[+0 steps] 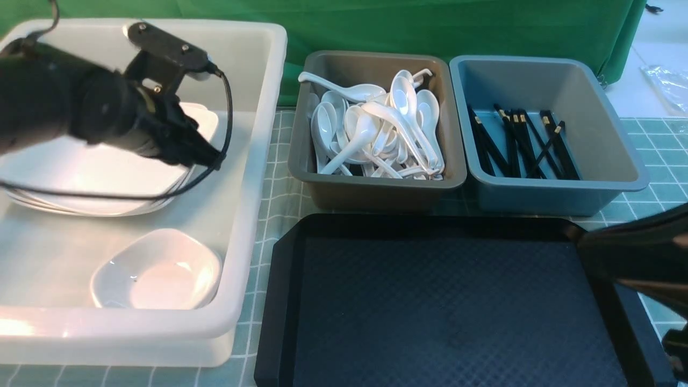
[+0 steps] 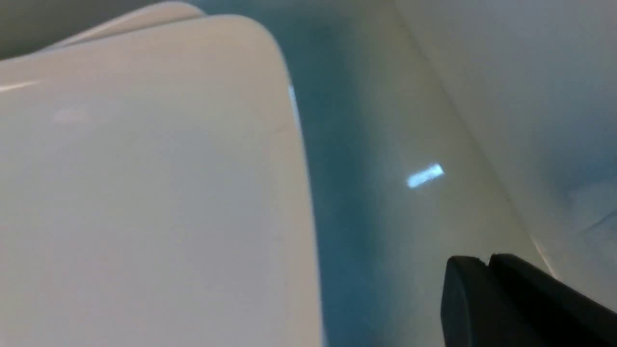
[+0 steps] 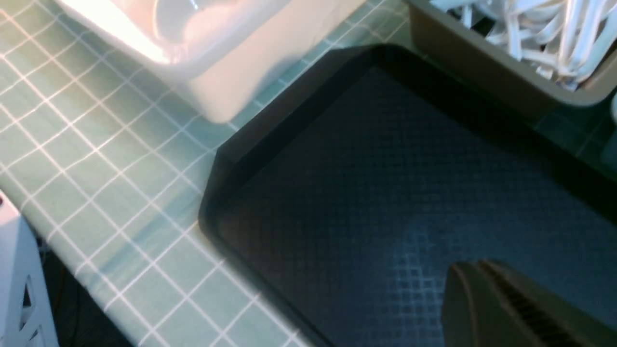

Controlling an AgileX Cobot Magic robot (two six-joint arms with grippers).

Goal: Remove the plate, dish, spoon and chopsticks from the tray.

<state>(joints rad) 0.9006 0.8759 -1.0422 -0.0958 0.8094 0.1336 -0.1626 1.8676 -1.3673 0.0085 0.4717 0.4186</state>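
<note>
On the green checked cloth, your wide black textured tray [image 1: 446, 312] lies empty. The large glossy white square plate [image 1: 97, 177] lies flat on the stack inside the big white plastic tub [image 1: 258, 161], sorted by kind. Your left gripper [image 1: 207, 156] hangs over it, jaws together, holding nothing. Your right gripper [image 3: 487, 308] is closed too, above the tray.

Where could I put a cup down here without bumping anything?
The tray is bare across its whole textured floor, though the right arm hangs over its right edge. Cloth strips between tub and tray are narrow. Crowded: the spoon bin is piled full, the chopstick bin has sticks on its floor, and plates, a dish and the left gripper occupy the tub.
</note>
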